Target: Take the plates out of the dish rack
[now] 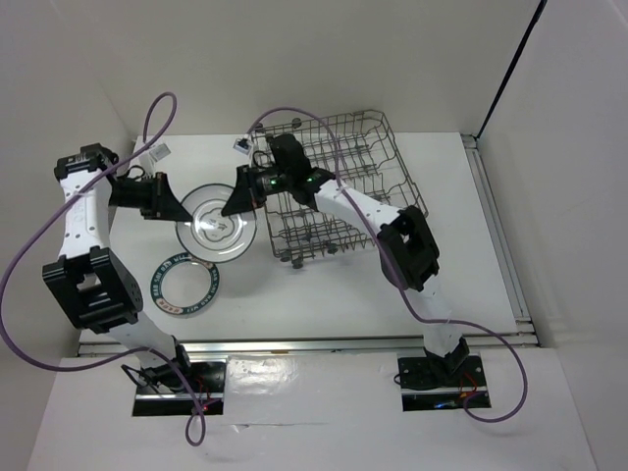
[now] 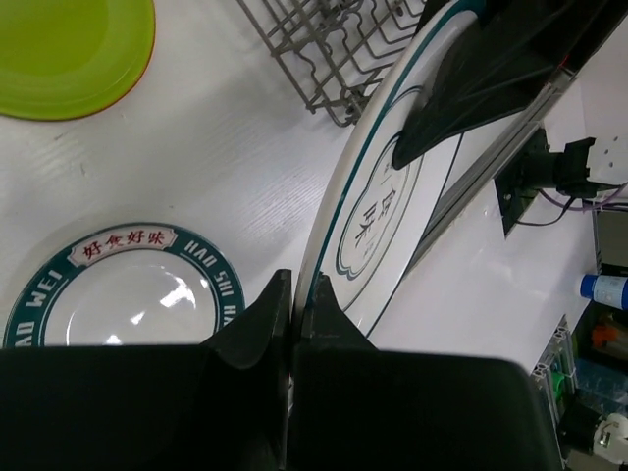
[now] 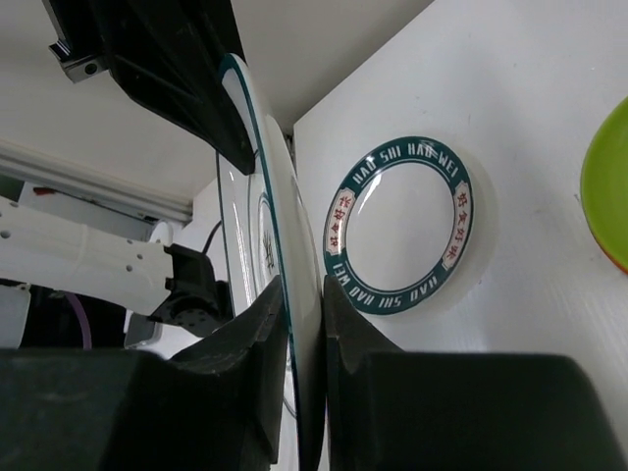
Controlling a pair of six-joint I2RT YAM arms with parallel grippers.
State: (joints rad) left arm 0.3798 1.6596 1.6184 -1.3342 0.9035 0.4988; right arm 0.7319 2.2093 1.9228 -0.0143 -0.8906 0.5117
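On the left side of the table (image 1: 343,294), the left arm (image 1: 83,216) rises from its base, folds at the elbow and bends inward, so its wrist points right. The left gripper (image 1: 180,210) is pinched narrow on the left rim of the pale ringed plate (image 1: 218,224); its wrist view shows that rim wedged between the two fingers (image 2: 265,319). Just in front of this plate, the teal-rimmed plate (image 1: 184,285) lies flat on the table. The lime green plate (image 2: 69,49) appears only in the wrist views, also lying flat. The pale ringed plate faces up in the overhead view, outside the dish rack (image 1: 343,186) and just to its left. The right gripper (image 1: 234,204) has its opposite rim between its fingers, which are starting to open. The right arm (image 1: 368,211) stretches from its base up and leftward, elbow bent, with its forearm crossing over the middle of the rack.
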